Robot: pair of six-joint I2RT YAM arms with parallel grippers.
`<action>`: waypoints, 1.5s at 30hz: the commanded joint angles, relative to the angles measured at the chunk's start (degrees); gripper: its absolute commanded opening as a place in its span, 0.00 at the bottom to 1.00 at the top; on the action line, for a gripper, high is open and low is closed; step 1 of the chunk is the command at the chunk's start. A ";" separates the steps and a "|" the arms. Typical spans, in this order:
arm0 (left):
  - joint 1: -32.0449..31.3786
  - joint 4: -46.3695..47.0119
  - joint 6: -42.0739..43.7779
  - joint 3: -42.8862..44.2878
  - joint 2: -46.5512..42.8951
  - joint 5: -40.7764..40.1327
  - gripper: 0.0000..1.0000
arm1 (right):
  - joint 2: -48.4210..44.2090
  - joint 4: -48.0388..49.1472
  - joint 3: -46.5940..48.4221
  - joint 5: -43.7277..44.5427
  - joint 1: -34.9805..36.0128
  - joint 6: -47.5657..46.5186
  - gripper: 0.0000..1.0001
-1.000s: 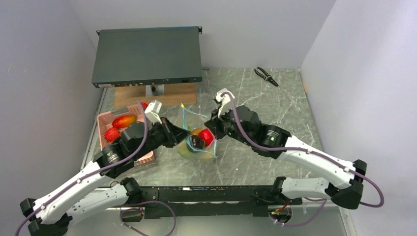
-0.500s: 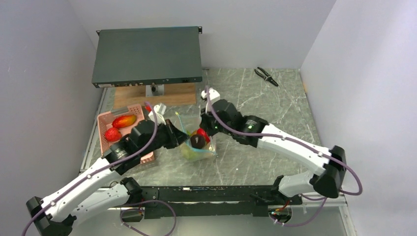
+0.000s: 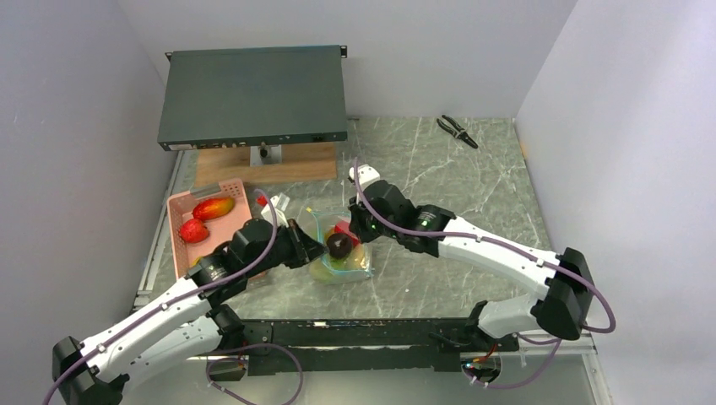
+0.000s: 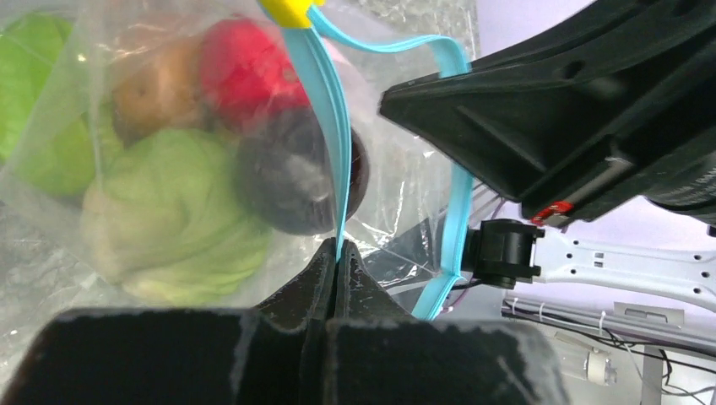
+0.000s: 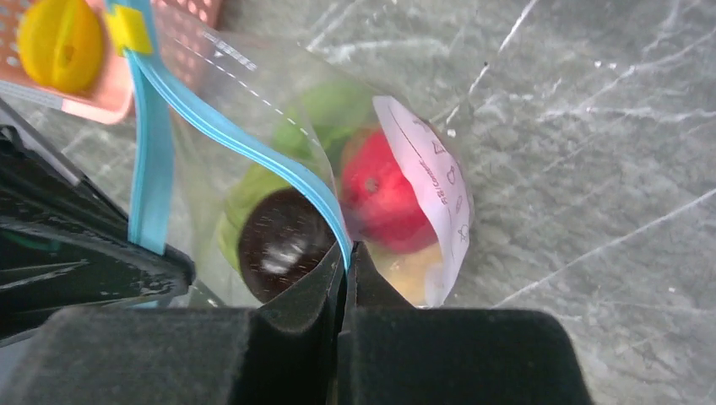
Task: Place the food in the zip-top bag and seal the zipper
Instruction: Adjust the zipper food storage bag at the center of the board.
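The clear zip-top bag (image 3: 342,263) lies on the marble table between both arms, and its teal-blue zipper (image 4: 325,101) stands parted. My left gripper (image 3: 319,246) (image 4: 338,249) is shut on one zipper strip. The right gripper (image 3: 353,229) (image 5: 344,253) is shut on the other zipper (image 5: 245,139) strip. Food sits inside the bag: a green piece (image 4: 169,211), a dark purple one (image 4: 287,177) (image 5: 283,240), a red one (image 5: 388,190) and an orange-brown one (image 4: 156,93). A yellow slider (image 4: 291,10) sits at the zipper's end.
A pink basket (image 3: 177,245) at the left holds a red-yellow fruit (image 3: 213,207) and a red one (image 3: 192,230). A dark rack unit (image 3: 253,97) stands on a wooden board (image 3: 295,164) at the back. Pliers (image 3: 457,130) lie far right. Walls close in on both sides.
Both grippers kept their hold on the zipper strips. Both grippers moved down, and the bag settled slightly nearer the front.
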 commanded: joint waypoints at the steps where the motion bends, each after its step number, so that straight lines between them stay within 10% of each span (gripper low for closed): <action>1: 0.17 5.43 2.02 6.75 1.07 3.86 0.00 | -1.60 0.41 4.49 -0.36 -0.05 -1.23 0.00; 8: -1.76 2.90 6.96 17.90 4.00 4.95 0.00 | -5.38 2.74 7.89 -5.29 0.16 -1.35 0.00; 18: -1.42 6.43 -0.88 3.38 1.50 0.80 0.00 | -2.93 1.47 0.52 -1.96 -0.88 0.21 0.00; 30: -1.76 3.27 4.95 14.28 3.43 2.46 0.00 | -6.01 4.73 6.83 -14.38 0.44 -1.70 0.00; 45: -1.73 3.69 1.74 6.98 5.11 -2.10 0.00 | -4.26 8.30 0.31 -19.37 0.38 -2.88 0.00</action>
